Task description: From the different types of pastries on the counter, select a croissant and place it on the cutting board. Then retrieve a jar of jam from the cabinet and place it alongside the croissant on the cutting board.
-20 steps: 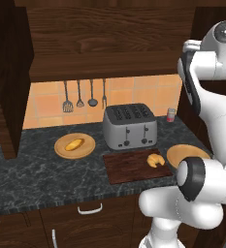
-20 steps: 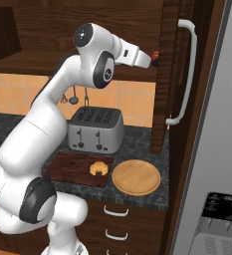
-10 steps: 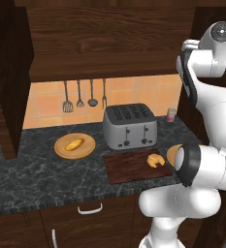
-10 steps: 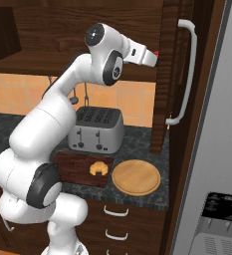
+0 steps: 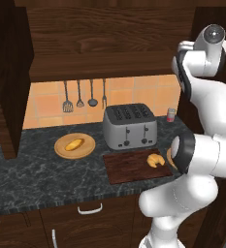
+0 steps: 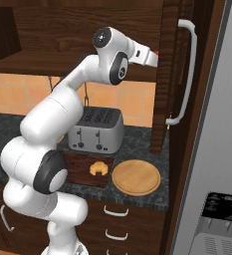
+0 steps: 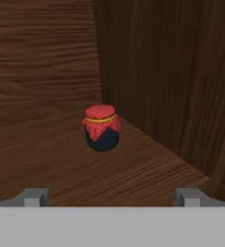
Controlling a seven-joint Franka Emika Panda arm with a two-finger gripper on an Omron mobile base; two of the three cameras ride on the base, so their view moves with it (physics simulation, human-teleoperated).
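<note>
On the cabinet's wooden shelf (image 7: 61, 164) stands the jar of jam (image 7: 102, 128), squat and dark with a red cloth lid, close to the inner corner. My gripper (image 7: 111, 198) is open, its two tips wide apart and short of the jar, touching nothing. From the right base view my hand (image 6: 146, 55) reaches up into the cabinet (image 6: 62, 30) beside its side panel. The croissant (image 5: 154, 160) lies on the right end of the dark cutting board (image 5: 129, 167), also seen as croissant (image 6: 98, 169) on the board (image 6: 80, 162).
A toaster (image 5: 130, 126) stands behind the board. A smooth bun (image 5: 74, 144) rests on a round plate (image 5: 88, 145) to the left. An empty round plate (image 6: 136, 177) lies right of the board. A mostly red can (image 5: 170, 115) stands at the wall. A fridge (image 6: 212, 124) stands at right.
My arm has swung a little further right and the hand has gone deeper into the cabinet. The croissant and board have not moved.
</note>
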